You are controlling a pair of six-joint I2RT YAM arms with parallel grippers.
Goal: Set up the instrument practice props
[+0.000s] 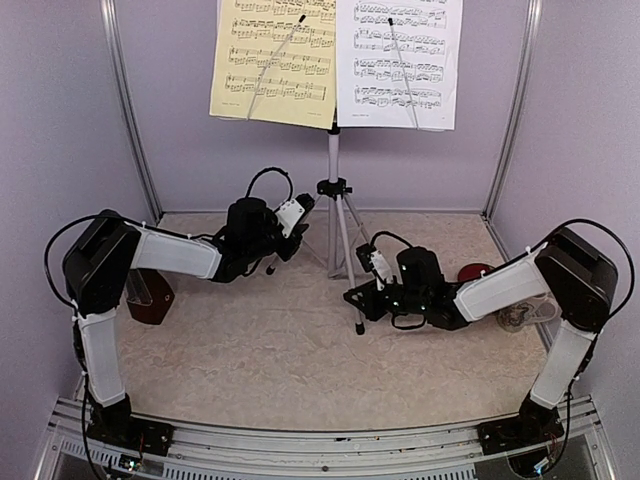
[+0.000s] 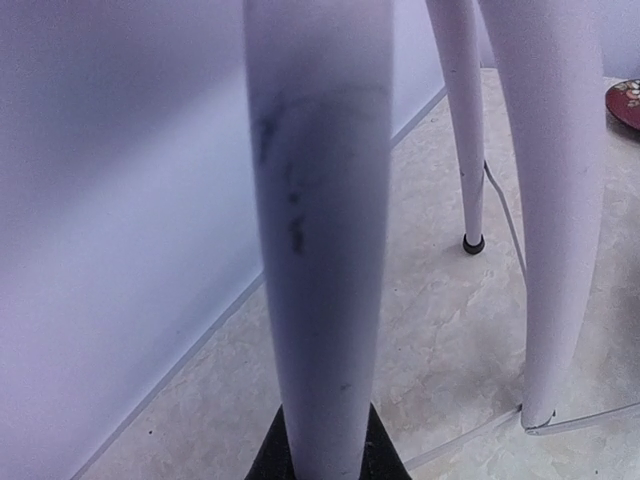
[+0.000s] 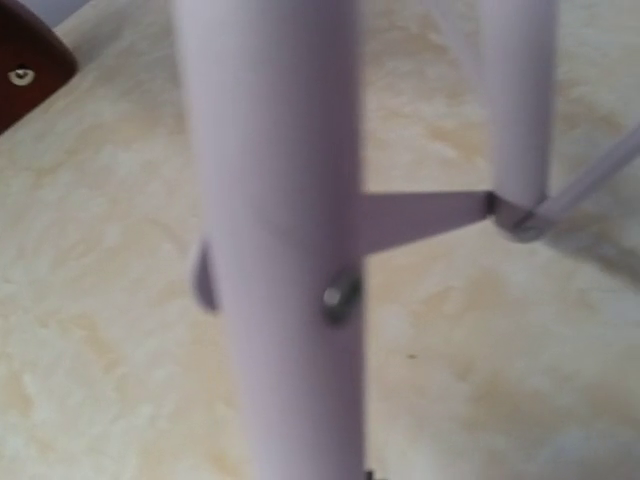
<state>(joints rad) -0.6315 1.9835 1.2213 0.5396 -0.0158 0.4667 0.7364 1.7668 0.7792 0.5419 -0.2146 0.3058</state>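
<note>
The white tripod music stand stands at the back middle. A yellow sheet and a white sheet rest side by side on its desk. My left gripper is shut on the stand's left leg; a dark fingertip shows beside the leg. My right gripper is shut on the front leg, which hides its fingers. The brown metronome stands at the far left, partly behind my left arm; its dark corner shows in the right wrist view.
A red round dish lies at the right and also shows in the left wrist view. A floral white mug stands behind my right forearm. Purple walls close in the back and both sides. The stand's other legs spread over the beige floor.
</note>
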